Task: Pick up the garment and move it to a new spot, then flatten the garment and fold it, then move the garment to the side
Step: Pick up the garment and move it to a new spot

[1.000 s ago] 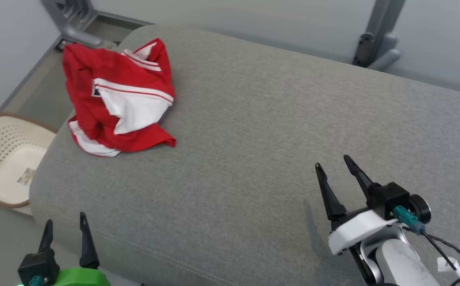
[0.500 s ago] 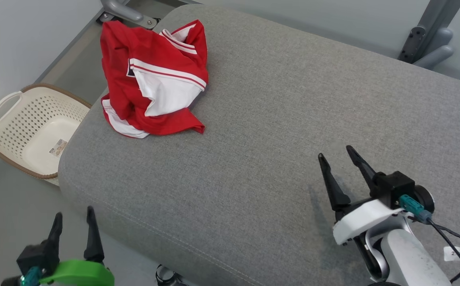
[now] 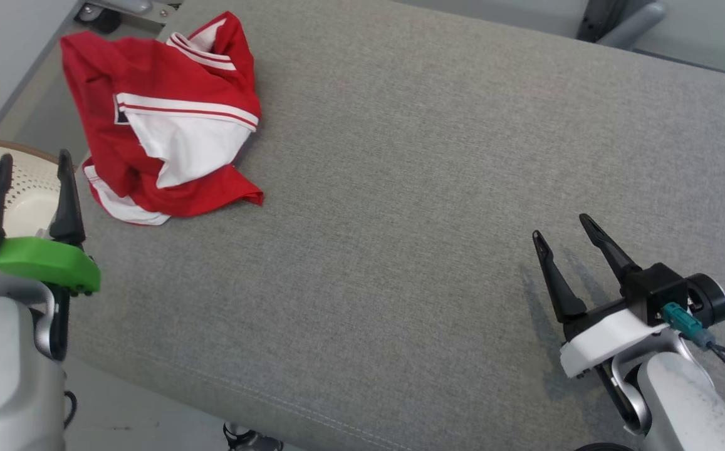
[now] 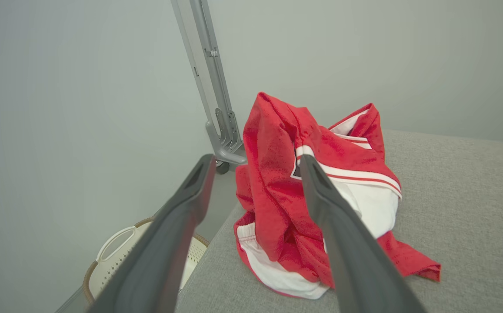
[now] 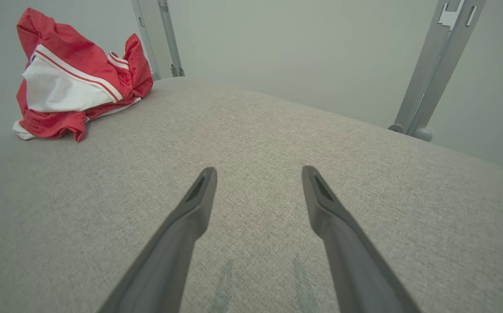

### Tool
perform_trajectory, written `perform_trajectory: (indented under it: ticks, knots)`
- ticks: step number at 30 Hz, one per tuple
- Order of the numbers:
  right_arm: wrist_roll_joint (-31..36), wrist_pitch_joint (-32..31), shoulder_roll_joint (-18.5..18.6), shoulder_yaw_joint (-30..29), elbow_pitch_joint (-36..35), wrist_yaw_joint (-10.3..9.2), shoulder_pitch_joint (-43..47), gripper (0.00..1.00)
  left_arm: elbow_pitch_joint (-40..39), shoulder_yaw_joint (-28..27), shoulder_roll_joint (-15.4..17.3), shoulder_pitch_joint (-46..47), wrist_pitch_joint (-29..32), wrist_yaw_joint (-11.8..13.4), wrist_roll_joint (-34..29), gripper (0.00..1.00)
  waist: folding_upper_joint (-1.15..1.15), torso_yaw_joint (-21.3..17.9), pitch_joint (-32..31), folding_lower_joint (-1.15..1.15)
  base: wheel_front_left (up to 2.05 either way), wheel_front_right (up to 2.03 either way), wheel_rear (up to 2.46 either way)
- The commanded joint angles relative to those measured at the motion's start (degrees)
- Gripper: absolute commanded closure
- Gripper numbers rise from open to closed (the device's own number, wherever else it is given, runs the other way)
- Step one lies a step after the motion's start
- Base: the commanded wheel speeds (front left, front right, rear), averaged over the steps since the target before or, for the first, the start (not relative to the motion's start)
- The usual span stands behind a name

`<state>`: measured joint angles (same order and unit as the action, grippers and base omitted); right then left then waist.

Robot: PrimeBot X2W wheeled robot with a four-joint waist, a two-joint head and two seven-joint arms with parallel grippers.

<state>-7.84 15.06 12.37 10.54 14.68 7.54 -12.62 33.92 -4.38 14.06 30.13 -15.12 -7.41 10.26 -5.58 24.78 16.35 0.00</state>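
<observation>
A crumpled red and white garment [image 3: 161, 125] lies bunched at the far left corner of the grey cushioned surface [image 3: 412, 188]. My left gripper [image 3: 33, 166] hovers open just off the surface's left edge, a short way in front of the garment [image 4: 316, 182], nothing between its fingers. At the lower right, my right gripper [image 3: 566, 228] is open over bare cushion, far from the garment [image 5: 77, 82]. Its fingers [image 5: 199, 195] point across the grey fabric.
A cream perforated basket [image 3: 24, 188] with a brown rim sits on the floor left of the cushion, behind my left gripper. Grey metal frame posts [image 5: 434, 65] rise behind the cushion. The cushion's front edge [image 3: 274, 401] slants across the lower left.
My left gripper has risen from the lower left to beside the garment. The head camera shifted, so the whole scene slid. The right gripper has barely moved.
</observation>
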Motion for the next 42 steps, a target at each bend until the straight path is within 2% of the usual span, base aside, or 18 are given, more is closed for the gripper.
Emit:
perform_trajectory:
  ticks: [1, 7, 11, 17, 21, 22, 24, 27, 33, 38, 42]
  knots:
    - [0.06, 0.17, 1.04, 0.15, -0.29, -0.10, -1.11, 0.00, 0.94, 0.30, 1.11, 1.87, -0.05, -0.12, 0.42, 0.00, 0.00, -4.37, 4.27, 0.00, 0.00, 0.00, 0.00]
    - [-0.66, 0.16, 3.12, 1.14, -1.36, -0.10, -3.16, 0.00, 10.81, 5.27, 7.20, 12.89, 0.52, -0.04, 5.73, 0.00, 0.00, -7.67, 7.94, 0.00, 0.00, 0.00, 0.00]
    - [-0.98, 0.16, 4.11, 2.16, -1.47, -0.10, -4.38, 0.00, 16.21, 7.84, 10.56, 17.80, 3.55, -0.03, 9.67, 0.00, 0.00, -9.53, 10.23, 0.00, 0.00, 0.00, 0.00]
    - [-1.39, 0.16, 4.19, 2.50, -1.55, -0.10, -5.87, 0.00, 24.42, 6.55, 13.33, 23.25, 7.57, 0.87, 12.66, 0.00, 0.00, -12.28, 12.39, 0.00, 0.00, 0.00, 0.00]
    - [-1.76, 0.16, 4.02, 1.80, -1.20, -0.09, -5.99, 0.00, 27.67, 5.68, 13.36, 25.09, 7.76, 0.96, 13.94, 0.00, 0.00, -13.63, 12.89, 0.00, 0.00, 0.00, 0.00]
    - [-1.82, 0.16, 4.06, 1.76, -1.12, -0.09, -5.89, 0.00, 28.27, 5.40, 13.36, 25.42, 7.25, 1.29, 14.11, 0.11, 0.00, -13.85, 12.91, 0.00, 0.00, 0.00, 0.00]
    - [-1.90, 0.16, 3.92, 1.53, -0.94, -0.09, -5.70, 0.00, 29.57, 5.42, 13.58, 25.78, 7.09, 1.75, 14.12, 1.00, 0.00, -14.30, 12.73, 0.00, 0.00, 0.00, 0.00]
    - [-1.97, 0.16, 3.19, 0.89, -0.78, -0.09, -5.45, 0.00, 30.78, 6.40, 14.12, 26.10, 6.15, 1.87, 13.08, 1.00, 0.00, -14.87, 11.76, 0.00, 0.00, 0.00, 0.00]
    - [-2.11, 0.16, 1.37, 0.17, -0.19, -0.09, -4.30, 0.00, 26.86, 10.86, 15.19, 29.34, 1.62, 1.12, 8.72, 1.00, 0.00, -15.21, 8.79, 0.00, 0.00, 0.00, 0.00]
    - [-2.62, 0.16, -1.51, -0.01, 0.33, -0.09, -3.43, 0.00, 19.81, 16.38, 13.85, 33.43, 0.25, 0.05, 5.82, 1.00, 0.00, -16.12, 5.02, 0.00, 0.00, 0.00, 0.00]
    - [-3.14, 0.16, -3.90, -0.34, 0.78, -0.09, -2.25, 0.00, 13.52, 23.06, 10.96, 35.49, 0.10, -0.10, 5.83, 1.00, 0.00, -18.13, 2.22, 0.00, 0.00, 0.00, 0.00]
